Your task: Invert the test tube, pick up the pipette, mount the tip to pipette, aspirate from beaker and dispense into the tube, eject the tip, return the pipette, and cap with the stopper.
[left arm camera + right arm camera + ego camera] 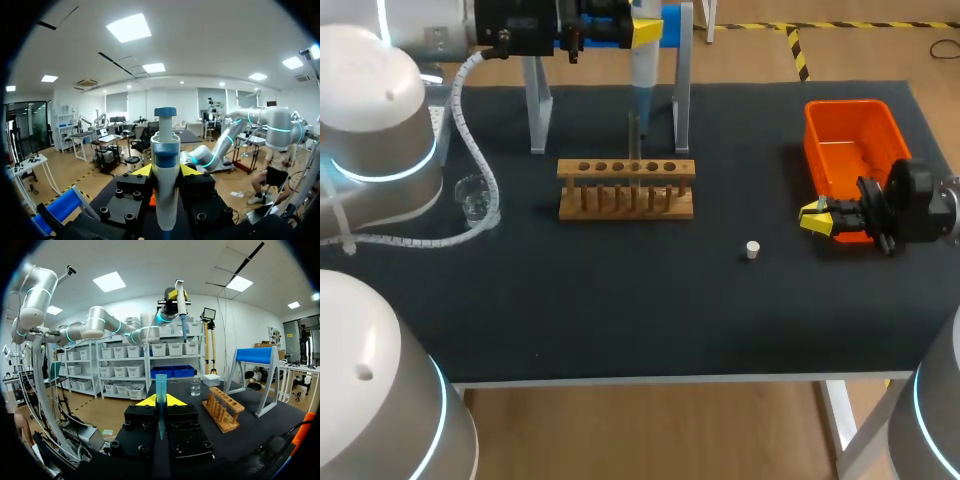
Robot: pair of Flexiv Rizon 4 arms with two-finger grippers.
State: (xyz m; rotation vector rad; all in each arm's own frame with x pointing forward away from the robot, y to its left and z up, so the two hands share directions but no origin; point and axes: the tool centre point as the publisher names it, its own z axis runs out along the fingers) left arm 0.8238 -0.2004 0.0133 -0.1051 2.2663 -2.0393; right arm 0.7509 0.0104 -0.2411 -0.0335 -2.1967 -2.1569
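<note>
My left gripper (642,30) is high at the back of the table, shut on the white and blue pipette (645,75), which hangs upright above the wooden rack (626,188). In the left wrist view the pipette (166,165) stands clamped between the yellow tips of the left gripper (166,172). A test tube (633,145) stands upright in the rack. My right gripper (817,218) is held well above the table at the right, beside the orange bin (850,150). The right gripper (160,401) is shut on a blue pipette tip (160,387). The white stopper (752,250) lies on the mat, and the glass beaker (473,197) stands at the left.
The pipette stand (535,110) with a blue top bar stands behind the rack. From the right wrist, the rack (223,410), beaker (195,387) and stand (255,356) lie ahead, with the pipette (181,305) raised over them. A cable hose (470,120) loops by the beaker.
</note>
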